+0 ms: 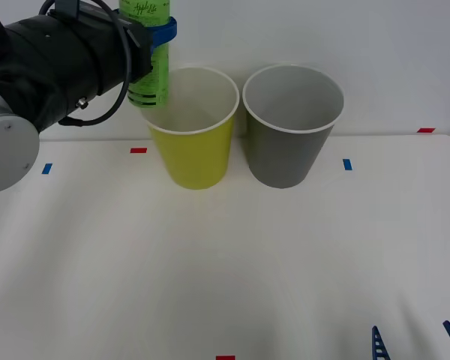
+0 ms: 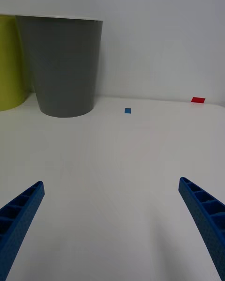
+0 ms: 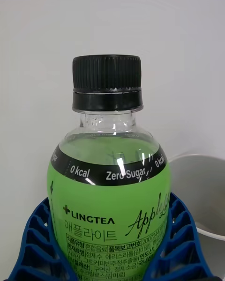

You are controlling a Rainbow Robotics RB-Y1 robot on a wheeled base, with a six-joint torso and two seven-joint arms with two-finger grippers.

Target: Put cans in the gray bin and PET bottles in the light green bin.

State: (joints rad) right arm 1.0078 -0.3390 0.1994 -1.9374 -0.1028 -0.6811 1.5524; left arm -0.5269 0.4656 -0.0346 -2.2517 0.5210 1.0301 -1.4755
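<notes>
- PET bottle (image 3: 108, 206), black band around the shoulder: white text "0 kcal", "Zero Sugar" and, further round, a partly cut "0 kcal".
- Same bottle, green label: brand "LINGTEA" with a plus-shaped mark in front of it; Korean text "애플라이트" directly below.
- Same label: cursive "Apple Li…", partly hidden at the side; in the front view it appears again on the bottle (image 1: 148, 45), only partly legible.
- Small Korean print in a box at the label's lower part: fine, but partly legible.
</notes>
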